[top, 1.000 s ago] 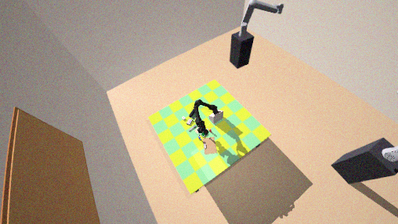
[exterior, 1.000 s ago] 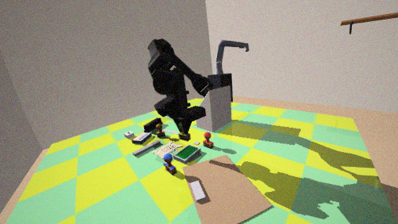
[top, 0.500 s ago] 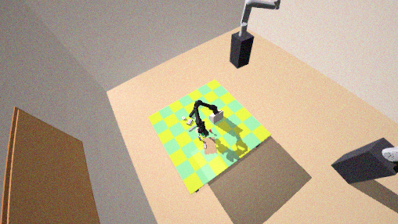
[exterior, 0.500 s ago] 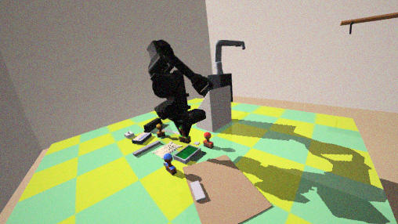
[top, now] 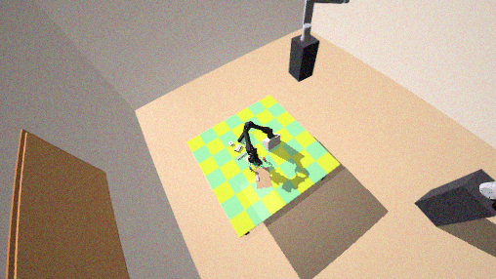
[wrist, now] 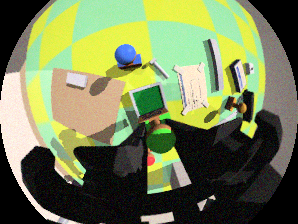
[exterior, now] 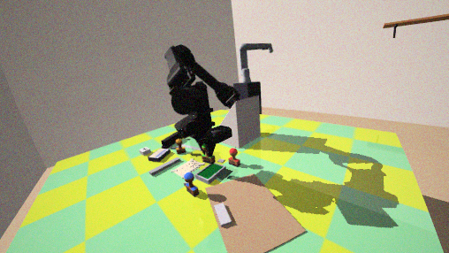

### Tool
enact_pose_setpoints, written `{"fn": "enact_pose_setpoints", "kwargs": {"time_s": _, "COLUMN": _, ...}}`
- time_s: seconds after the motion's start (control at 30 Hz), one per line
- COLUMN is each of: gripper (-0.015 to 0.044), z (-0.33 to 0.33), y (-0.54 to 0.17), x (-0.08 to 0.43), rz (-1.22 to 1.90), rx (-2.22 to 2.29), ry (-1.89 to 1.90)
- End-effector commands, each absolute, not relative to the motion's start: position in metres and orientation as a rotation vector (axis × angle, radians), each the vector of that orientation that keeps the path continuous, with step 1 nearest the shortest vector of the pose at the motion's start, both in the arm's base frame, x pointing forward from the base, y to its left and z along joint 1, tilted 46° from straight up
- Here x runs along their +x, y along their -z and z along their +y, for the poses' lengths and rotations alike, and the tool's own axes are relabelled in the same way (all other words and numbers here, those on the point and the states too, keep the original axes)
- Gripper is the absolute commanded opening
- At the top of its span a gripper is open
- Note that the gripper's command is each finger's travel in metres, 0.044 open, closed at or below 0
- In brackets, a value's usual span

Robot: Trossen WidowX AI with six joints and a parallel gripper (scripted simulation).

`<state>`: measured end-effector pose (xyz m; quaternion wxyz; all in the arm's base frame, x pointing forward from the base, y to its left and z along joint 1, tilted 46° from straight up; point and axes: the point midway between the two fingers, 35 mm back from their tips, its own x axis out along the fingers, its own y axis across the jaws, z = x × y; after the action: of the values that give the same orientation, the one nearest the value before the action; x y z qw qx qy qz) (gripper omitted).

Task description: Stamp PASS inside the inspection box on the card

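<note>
Green-knobbed stamp (exterior: 206,152) is clamped between the jaws of the gripper (exterior: 208,148), just beside the green ink pad (exterior: 211,172). Four stamps are counted: green, red (exterior: 233,156), blue (exterior: 190,182), orange (exterior: 179,145). One card (exterior: 186,167) is seen beside the pad.

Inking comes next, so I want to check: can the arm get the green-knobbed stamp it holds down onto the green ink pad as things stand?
Probably yes. The gripper is shut on the green-knobbed stamp, right beside the green ink pad. The pad's face is uncovered; the red-knobbed stamp and blue-knobbed stamp stand apart from it.
</note>
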<state>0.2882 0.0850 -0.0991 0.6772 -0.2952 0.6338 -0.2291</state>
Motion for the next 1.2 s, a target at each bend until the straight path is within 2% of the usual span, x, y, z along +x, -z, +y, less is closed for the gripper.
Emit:
{"fn": "enact_pose_setpoints", "kwargs": {"time_s": 0.0, "gripper": 0.0, "z": 0.083, "y": 0.101, "x": 0.289, "rz": 1.422, "rx": -0.669, "ry": 0.514}}
{"fn": "enact_pose_setpoints", "kwargs": {"time_s": 1.17, "gripper": 0.0, "z": 0.066, "y": 0.117, "x": 0.29, "rz": 1.421, "rx": -0.669, "ry": 0.516}}
